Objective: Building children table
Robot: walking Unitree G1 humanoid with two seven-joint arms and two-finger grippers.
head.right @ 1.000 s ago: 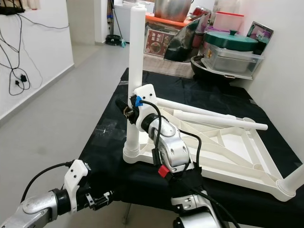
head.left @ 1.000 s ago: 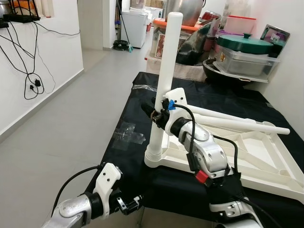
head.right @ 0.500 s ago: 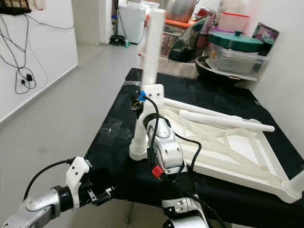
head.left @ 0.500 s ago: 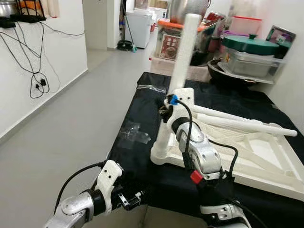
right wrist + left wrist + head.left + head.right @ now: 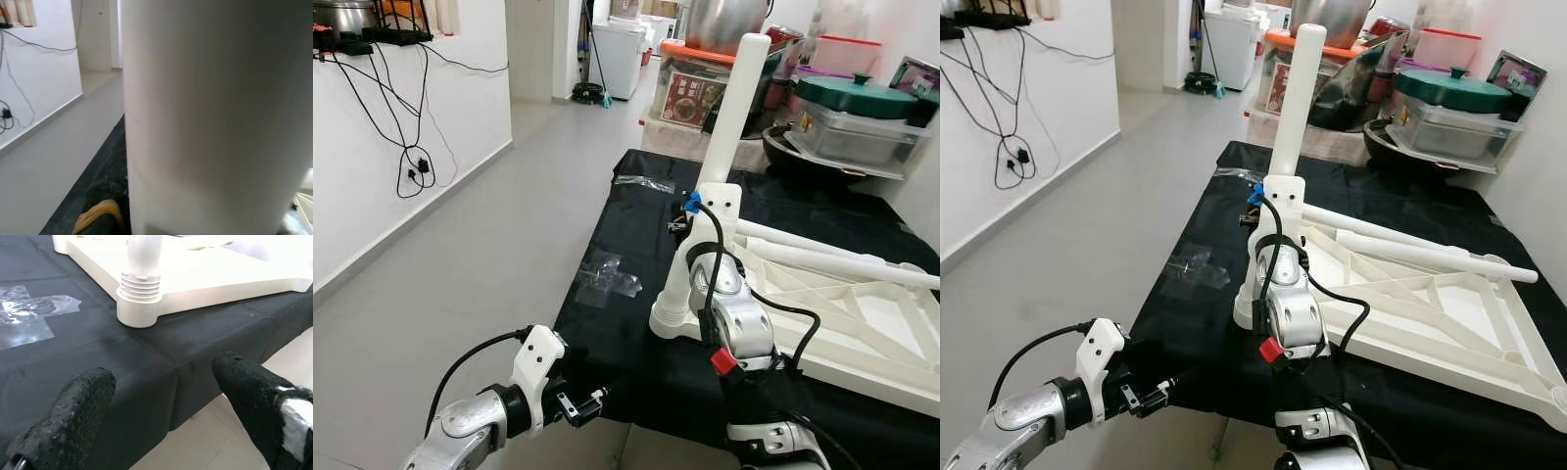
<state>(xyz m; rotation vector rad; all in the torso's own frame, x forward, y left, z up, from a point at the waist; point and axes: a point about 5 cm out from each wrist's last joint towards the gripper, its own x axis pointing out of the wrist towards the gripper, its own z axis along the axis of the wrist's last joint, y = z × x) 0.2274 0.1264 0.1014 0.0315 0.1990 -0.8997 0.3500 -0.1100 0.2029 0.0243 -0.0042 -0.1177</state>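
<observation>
A white plastic tabletop lies upside down on the black-covered table. One white leg stands upright in its front-left corner socket. My right gripper is shut on this leg about halfway up, its fingers mostly hidden behind the wrist; in the right wrist view the leg sits hard against a black finger. Two loose legs lie across the tabletop. My left gripper is open just off the table's front-left edge, nothing between its fingers.
Strips of clear tape are stuck on the cloth left of the leg. Pots and lidded containers crowd the far end. Grey floor runs along the left, with a white wall and dangling cables.
The whole picture has shifted as the camera moved, so table and leg sit further right. My right wrist has turned from beside the leg to in front of it. The left arm stays low.
</observation>
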